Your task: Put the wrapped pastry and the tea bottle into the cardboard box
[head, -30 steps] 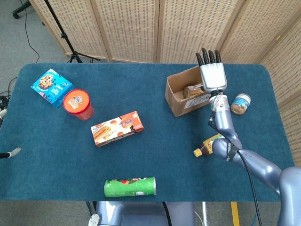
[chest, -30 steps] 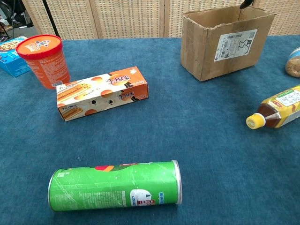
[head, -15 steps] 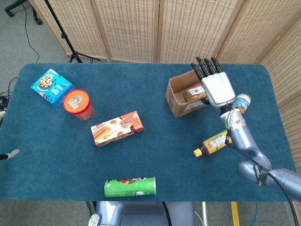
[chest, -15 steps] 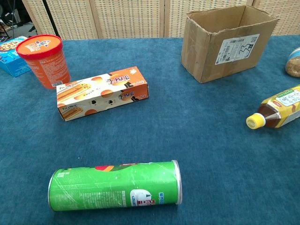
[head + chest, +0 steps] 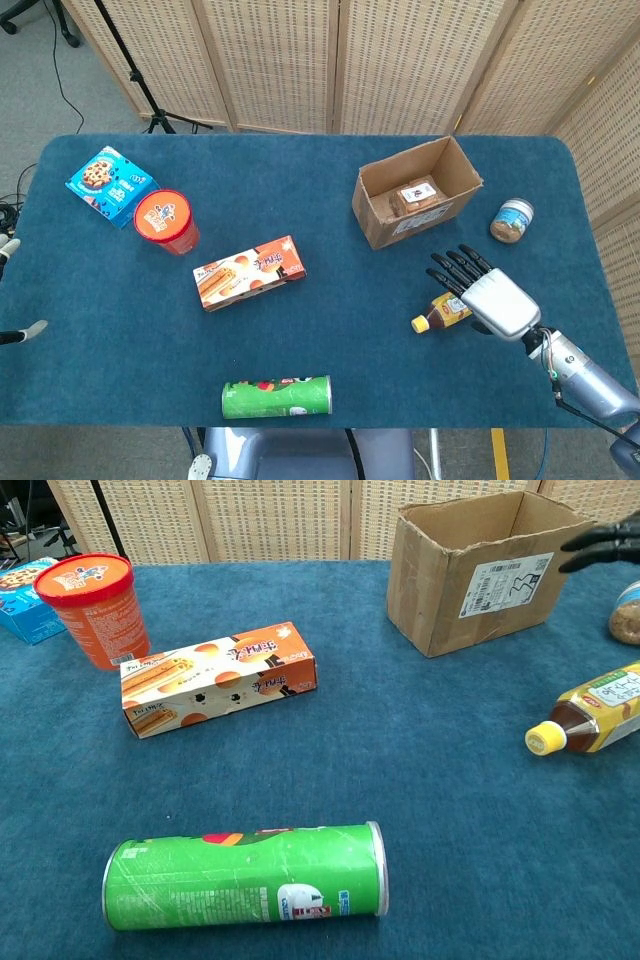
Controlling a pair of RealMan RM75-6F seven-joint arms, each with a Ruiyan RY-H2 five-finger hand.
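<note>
Hovering with fingers spread and empty, right hand (image 5: 493, 297) sits over the bottle (image 5: 592, 711) lying near the box (image 5: 374, 219); likely rigid, smooth, roll-prone, so grasp mid-body across the label.

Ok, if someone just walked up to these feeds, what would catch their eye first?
Probably the right hand, fingers spread and holding nothing, hovering over the tea bottle that lies on its side near the table's right edge. Next, the open cardboard box further back, with the wrapped pastry already inside. On the near side, the green chip can lying on its side stands out against the blue cloth.
</note>
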